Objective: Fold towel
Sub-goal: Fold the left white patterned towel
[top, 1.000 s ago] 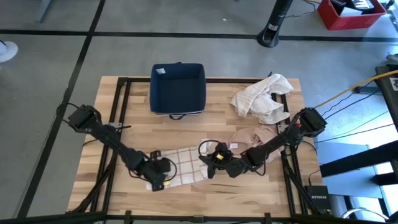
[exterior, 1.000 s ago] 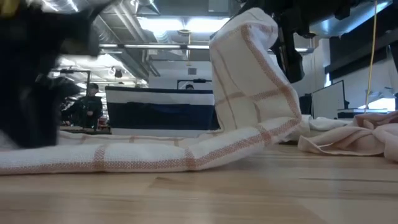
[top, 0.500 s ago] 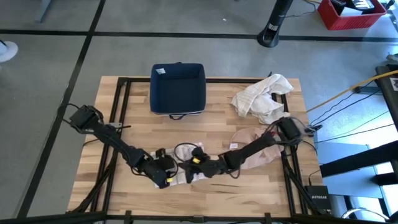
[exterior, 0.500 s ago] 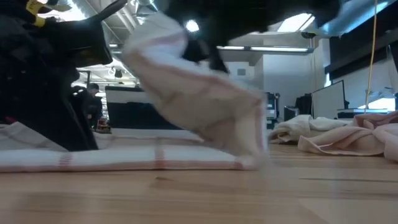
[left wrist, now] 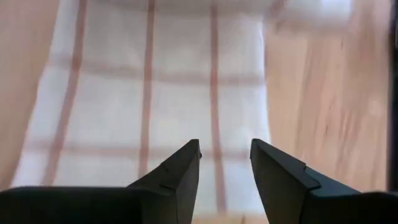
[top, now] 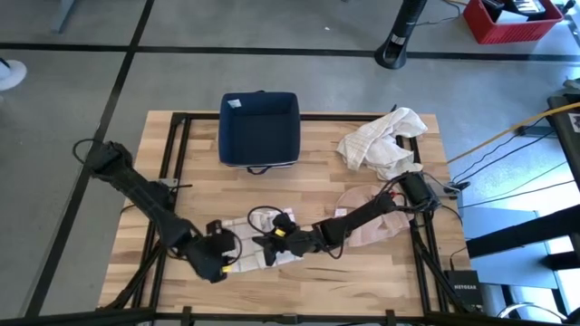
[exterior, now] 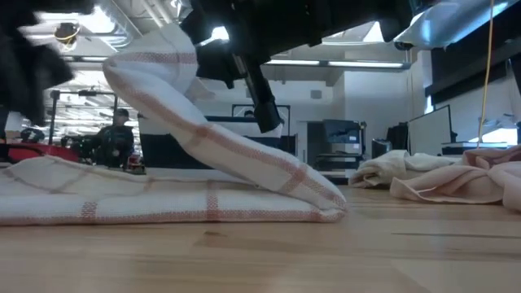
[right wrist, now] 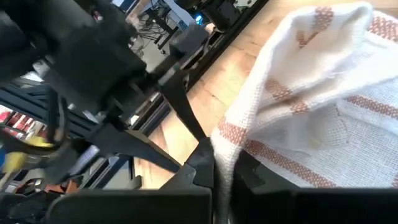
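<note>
The white towel with reddish-brown check lines lies near the table's near edge. Its lower layer lies flat on the wood. My right gripper is shut on the towel and holds its upper layer raised above the flat part. My left gripper is open and looks down on the flat towel from over its left end, touching nothing. It shows only as a dark blur in the low view. My right gripper pinches a bunched edge of the towel between its two fingers, reaching in from the table's right. The raised layer slants down from the fingers to the fold resting on the table. A loose end curls over beyond the fingers.
A dark blue bin stands at the far middle of the table. A crumpled white cloth lies far right, and a pinkish cloth lies under my right arm. Bare wood shows along the near edge.
My right gripper has swept toward the table's left, carrying the towel's right end up and over the flat part, so the towel now lies folded over with its crease on the right. My left gripper has drawn back a little toward the table's left.
</note>
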### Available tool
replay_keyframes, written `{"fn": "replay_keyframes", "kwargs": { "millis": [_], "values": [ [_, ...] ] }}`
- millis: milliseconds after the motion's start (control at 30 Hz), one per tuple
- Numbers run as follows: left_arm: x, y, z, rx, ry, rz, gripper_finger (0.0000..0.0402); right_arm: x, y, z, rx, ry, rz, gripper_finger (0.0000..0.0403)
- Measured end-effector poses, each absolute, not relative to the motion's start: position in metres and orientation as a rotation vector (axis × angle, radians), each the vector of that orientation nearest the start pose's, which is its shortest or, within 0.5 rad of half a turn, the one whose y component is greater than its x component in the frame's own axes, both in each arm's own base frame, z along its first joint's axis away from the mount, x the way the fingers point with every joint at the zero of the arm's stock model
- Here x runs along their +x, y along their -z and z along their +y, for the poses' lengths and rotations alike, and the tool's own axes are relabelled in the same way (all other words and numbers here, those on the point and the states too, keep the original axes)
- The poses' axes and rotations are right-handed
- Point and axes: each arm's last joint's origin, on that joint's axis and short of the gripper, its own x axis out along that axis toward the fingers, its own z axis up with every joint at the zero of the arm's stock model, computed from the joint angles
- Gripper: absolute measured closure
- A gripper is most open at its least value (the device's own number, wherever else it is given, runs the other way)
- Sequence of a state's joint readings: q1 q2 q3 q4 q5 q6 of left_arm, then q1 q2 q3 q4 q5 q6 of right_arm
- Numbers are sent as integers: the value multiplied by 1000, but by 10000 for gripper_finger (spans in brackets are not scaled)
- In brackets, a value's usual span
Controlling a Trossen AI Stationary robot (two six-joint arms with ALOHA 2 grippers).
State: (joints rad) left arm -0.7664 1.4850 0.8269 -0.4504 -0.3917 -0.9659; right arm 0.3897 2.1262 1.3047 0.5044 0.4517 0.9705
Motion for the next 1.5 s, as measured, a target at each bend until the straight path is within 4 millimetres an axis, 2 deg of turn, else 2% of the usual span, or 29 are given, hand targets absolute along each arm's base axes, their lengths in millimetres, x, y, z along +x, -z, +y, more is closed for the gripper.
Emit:
{"fn": "replay_keyframes", "kwargs": {
  "millis": [167, 267, 633, 967, 1200, 1333, 1500],
  "values": [
    [185, -151, -186, -248, -217, 1006, 265, 440, -166, 167, 838, 180, 208, 388],
    [185, -135, -186, -253, -263, 1009, 265, 451, -158, 170, 838, 166, 227, 388],
    [186, -128, -188, -244, -278, 987, 265, 474, -136, 168, 864, 201, 240, 387],
    [186, -128, -188, -236, -274, 987, 265, 482, -128, 169, 887, 188, 252, 379],
    [189, -134, -191, -218, -254, 1022, 265, 482, -127, 168, 882, 202, 250, 334],
    [188, -146, -193, -192, -202, 1080, 265, 482, -128, 168, 877, 204, 248, 296],
    [181, -177, -191, -204, -138, 1182, 265, 482, -128, 169, 860, 197, 240, 249]
  ]
}}
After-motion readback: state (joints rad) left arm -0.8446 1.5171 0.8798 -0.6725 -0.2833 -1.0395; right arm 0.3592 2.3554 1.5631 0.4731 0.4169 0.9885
